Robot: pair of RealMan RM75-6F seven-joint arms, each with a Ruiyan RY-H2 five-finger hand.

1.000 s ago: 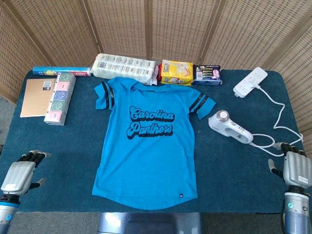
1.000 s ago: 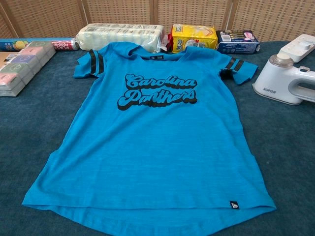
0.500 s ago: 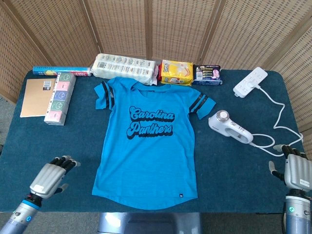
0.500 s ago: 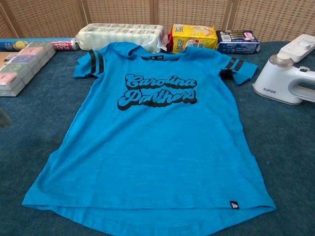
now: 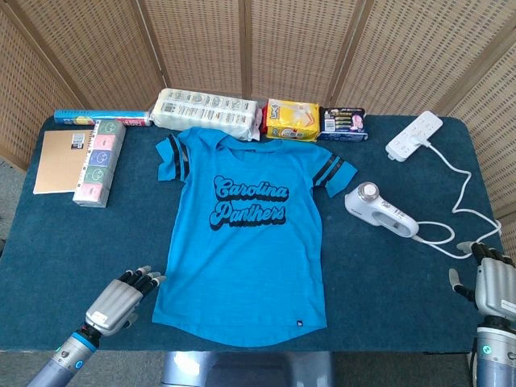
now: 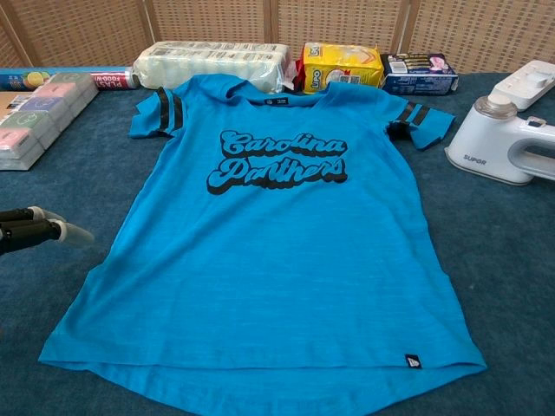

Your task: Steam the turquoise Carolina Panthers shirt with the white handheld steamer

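With both hands empty, the spread left hand (image 5: 119, 300) beside the shirt (image 5: 242, 234) could ruck its hem if it drags.

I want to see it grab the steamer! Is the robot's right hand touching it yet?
Apart. The head view shows the right hand near the table's edge, with bare blue tabletop between it and the white steamer.
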